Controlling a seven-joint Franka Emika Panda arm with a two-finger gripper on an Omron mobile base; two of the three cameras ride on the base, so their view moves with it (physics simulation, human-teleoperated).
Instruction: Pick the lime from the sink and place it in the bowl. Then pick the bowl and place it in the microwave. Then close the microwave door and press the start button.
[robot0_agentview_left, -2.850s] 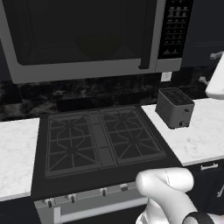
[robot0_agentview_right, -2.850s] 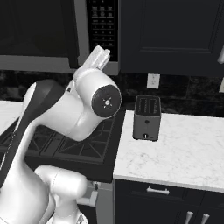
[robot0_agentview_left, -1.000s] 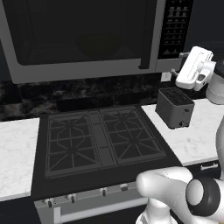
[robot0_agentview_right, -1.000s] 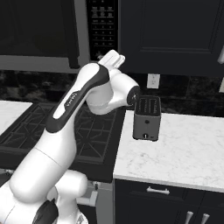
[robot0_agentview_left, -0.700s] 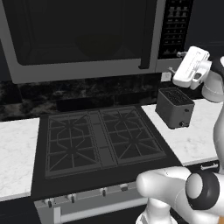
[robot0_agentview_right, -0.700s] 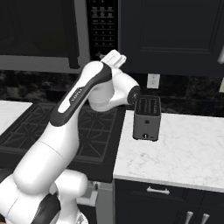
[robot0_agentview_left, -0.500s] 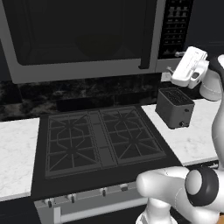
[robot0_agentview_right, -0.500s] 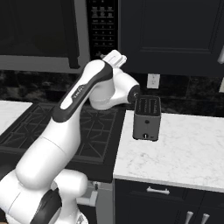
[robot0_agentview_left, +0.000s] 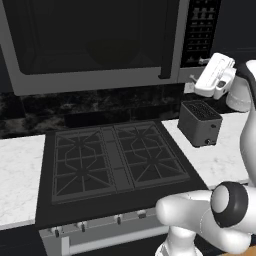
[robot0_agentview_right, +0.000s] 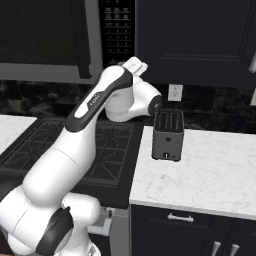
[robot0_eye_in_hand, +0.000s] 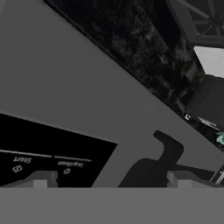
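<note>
The microwave (robot0_agentview_left: 100, 45) fills the upper part of the left base view, mounted above the black stove (robot0_agentview_left: 112, 165), and its microwave door (robot0_agentview_left: 90, 42) lies flush against the body with the vertical dark handle (robot0_agentview_left: 169, 40) along its right edge, so the door appears shut. Whatever is inside cannot be made out through the dark glass, so the bowl and lime cannot be confirmed from here, though the closed door suggests the earlier steps are done. To the right of the door sits the dark button panel (robot0_agentview_left: 199, 31), also seen at the top of the right base view (robot0_agentview_right: 116, 30). On the white counter (robot0_agentview_right: 210, 170) below stands a small grey toaster (robot0_agentview_left: 199, 122), well clear of the work. The white arm (robot0_agentview_right: 85, 135) reaches up and forward, and the gripper (robot0_agentview_left: 200, 70) hovers just below and beside the lower right corner of the panel, near it but apparently not touching. Its fingers are spread wide and hold nothing, with the two light grey fingertips (robot0_eye_in_hand: 40, 178) rising at the bottom of the hand view. In that view a small label reading Start (robot0_eye_in_hand: 22, 160) sits low on the panel, close to the left fingertip. The step in hand looks like the last one, pressing the start button. The next move likely calls for a short, well-aimed advance that brings one fingertip squarely onto that button, without brushing its neighbours.
</note>
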